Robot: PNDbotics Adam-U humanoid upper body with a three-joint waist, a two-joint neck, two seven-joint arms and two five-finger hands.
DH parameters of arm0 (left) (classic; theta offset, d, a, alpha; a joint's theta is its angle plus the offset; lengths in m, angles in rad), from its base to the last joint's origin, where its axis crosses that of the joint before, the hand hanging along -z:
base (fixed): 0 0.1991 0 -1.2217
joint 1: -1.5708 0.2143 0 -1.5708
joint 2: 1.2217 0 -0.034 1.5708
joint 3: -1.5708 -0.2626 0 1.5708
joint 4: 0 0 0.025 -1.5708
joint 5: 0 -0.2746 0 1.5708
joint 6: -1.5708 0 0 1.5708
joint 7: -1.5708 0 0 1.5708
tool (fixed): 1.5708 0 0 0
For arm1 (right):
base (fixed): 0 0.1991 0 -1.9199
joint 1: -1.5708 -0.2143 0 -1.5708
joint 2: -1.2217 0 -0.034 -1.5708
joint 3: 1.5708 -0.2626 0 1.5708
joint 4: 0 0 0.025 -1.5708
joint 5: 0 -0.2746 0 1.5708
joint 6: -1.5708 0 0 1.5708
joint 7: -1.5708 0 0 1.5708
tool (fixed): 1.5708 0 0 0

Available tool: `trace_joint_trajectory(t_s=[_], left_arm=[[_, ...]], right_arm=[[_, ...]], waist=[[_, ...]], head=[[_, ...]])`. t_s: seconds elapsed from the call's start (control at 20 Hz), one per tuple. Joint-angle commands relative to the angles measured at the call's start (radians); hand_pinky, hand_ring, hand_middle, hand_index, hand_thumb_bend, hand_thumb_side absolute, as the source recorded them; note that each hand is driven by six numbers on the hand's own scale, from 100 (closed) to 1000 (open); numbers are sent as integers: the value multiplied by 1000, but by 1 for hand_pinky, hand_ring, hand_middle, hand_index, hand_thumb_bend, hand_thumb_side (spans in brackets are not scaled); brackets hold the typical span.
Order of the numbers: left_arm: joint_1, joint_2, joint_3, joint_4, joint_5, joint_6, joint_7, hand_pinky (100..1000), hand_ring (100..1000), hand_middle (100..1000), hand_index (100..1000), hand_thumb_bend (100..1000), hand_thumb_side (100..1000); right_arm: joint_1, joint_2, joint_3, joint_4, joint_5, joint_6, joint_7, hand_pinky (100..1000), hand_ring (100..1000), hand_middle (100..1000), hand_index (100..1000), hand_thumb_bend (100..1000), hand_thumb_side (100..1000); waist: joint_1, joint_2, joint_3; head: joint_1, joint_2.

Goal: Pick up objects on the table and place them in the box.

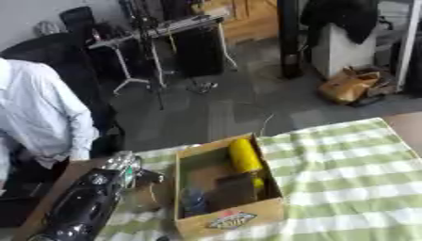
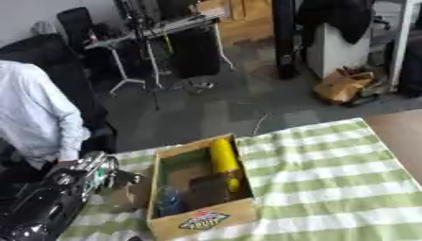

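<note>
An open cardboard box [image 1: 233, 220] stands on the green-and-white checked cloth [image 1: 346, 174], left of the middle. Inside it a yellow cylinder [image 1: 244, 156] lies along the right wall. A dark brown block [image 1: 233, 190] and a small bluish thing [image 1: 193, 199] rest on the box floor. My left arm [image 1: 86, 207], black with silver joints, comes in from the lower left. Its hand [image 1: 149, 177] is just outside the box's left wall, by a separate brown object. My right hand shows in neither view.
The checked cloth stretches right of the box to the bare wooden table edge [image 1: 408, 127]. A person in a white shirt [image 1: 41, 113] sits beyond the table's left end. Past the far edge is floor with stands and a brown bag [image 1: 350, 84].
</note>
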Motion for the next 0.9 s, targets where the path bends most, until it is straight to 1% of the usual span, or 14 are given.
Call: trace_joint_trajectory(t_s=[0.05, 0.1, 0.15, 0.2, 0.55, 0.9], left_arm=[[-1, -1, 3, 15, 5, 121, -132, 361, 267, 162, 413, 100, 979], [-2, -1, 3, 15, 6, 121, -132, 346, 251, 146, 396, 100, 934], [-4, 0, 4, 13, 9, 121, -132, 346, 251, 146, 396, 100, 934], [-7, 1, 4, 11, 13, 121, -132, 338, 248, 142, 392, 100, 907], [-29, 21, 6, -31, 49, 140, -132, 320, 243, 136, 387, 100, 894], [-40, 38, 2, -66, 97, 153, -132, 295, 226, 118, 381, 100, 864]], right_arm=[[-6, -17, -9, -16, -4, -2, -5, 750, 993, 882, 878, 100, 1000], [-6, -18, -9, -16, -4, -2, -5, 750, 993, 882, 877, 100, 1000], [-6, -18, -9, -16, -5, -2, -4, 750, 993, 882, 877, 100, 1000], [-5, -18, -8, -16, -5, -1, -3, 750, 993, 882, 877, 100, 1000], [-1, -21, -9, -16, -11, -1, 0, 750, 993, 883, 878, 100, 1000], [1, -22, -10, -16, -16, 0, 2, 751, 994, 883, 879, 100, 1000]], waist=[[-12, -10, 1], [-12, -10, 1], [-13, -11, 1], [-13, -12, 2], [-15, -21, 7], [-17, -23, 5]], head=[[6, 9], [6, 9], [6, 9], [6, 10], [9, 12], [10, 10]])
